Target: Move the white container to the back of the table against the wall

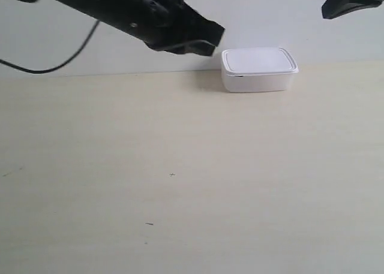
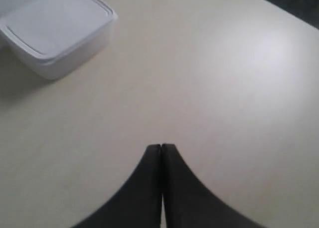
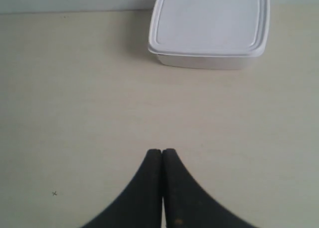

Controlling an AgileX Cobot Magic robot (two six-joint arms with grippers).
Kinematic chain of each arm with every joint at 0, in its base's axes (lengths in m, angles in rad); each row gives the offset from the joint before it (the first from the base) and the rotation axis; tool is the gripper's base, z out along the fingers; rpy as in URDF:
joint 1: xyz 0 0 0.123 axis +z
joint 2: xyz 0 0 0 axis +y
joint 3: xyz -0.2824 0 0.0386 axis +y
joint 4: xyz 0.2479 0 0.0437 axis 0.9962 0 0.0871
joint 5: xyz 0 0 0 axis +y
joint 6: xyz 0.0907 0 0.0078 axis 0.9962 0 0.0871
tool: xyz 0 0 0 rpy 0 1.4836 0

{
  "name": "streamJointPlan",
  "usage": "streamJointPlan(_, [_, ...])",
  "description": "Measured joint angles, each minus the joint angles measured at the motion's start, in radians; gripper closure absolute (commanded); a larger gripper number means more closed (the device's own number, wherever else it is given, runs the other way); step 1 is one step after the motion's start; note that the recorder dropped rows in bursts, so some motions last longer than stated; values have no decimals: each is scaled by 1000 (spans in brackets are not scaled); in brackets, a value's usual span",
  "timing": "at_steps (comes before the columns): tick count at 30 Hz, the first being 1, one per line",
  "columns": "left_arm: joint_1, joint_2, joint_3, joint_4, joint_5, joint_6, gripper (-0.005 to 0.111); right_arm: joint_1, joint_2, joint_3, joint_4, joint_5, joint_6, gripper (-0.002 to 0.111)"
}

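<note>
The white container (image 1: 259, 70) stands lid-on at the far edge of the table (image 1: 180, 166), at the foot of the wall (image 1: 270, 16). The arm at the exterior view's left (image 1: 162, 19) hangs above the table just beside the box, apart from it. Only the black tip of the arm at the exterior view's right (image 1: 351, 1) shows, high up. My left gripper (image 2: 161, 147) is shut and empty, with the container (image 2: 55, 31) well off from it. My right gripper (image 3: 162, 151) is shut and empty too, with the container (image 3: 209, 26) ahead of its tips.
A black cable (image 1: 60, 61) loops down from the arm at the exterior view's left in front of the wall. Tiny dark marks (image 1: 172, 175) dot the tabletop. A dark area beyond the table edge (image 2: 294, 3) shows in the left wrist view.
</note>
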Motion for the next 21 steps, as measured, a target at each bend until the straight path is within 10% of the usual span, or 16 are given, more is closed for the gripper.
streamJointPlan(21, [103, -1421, 1059, 15, -290, 14, 107, -4, -1257, 1000, 258, -197, -204, 108])
